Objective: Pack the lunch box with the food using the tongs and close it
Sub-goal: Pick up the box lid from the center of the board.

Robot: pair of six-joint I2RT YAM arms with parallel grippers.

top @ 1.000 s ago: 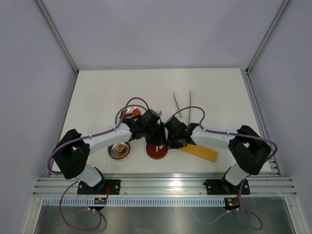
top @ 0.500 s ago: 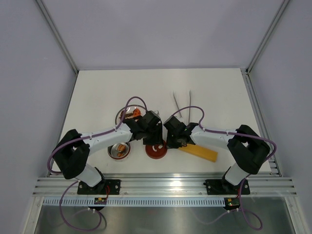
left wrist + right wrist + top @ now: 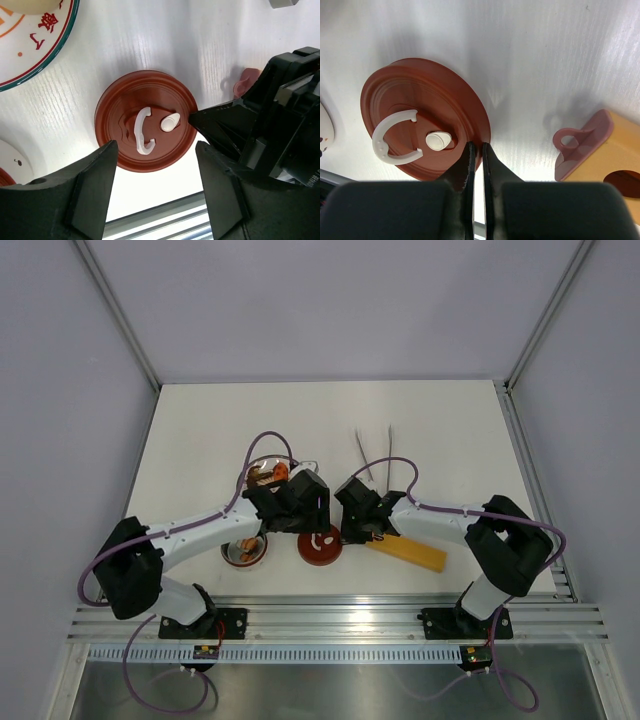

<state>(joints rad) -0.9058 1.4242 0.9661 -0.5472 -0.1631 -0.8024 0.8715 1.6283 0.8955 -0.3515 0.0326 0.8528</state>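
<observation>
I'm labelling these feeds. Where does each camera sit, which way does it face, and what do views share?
Top external: above, behind the bases, looking down on the table; left arm and right arm show.
Left wrist: on the left arm, facing down at the lid; its open left end effector frames it.
Right wrist: facing down at the lid's rim; its shut right end effector shows.
Shared: all see the lid.

The lid point(image 3: 321, 549) lies flat on the surface point(image 3: 200, 430). Left of the lid stands the lunch box point(image 3: 230, 558), food point(image 3: 246, 542) in it. Behind-left of the lid is the plate point(image 3: 45, 50); behind-right, the tongs point(image 3: 364, 452). Just right of the lid lies the bar point(image 3: 410, 554).
</observation>
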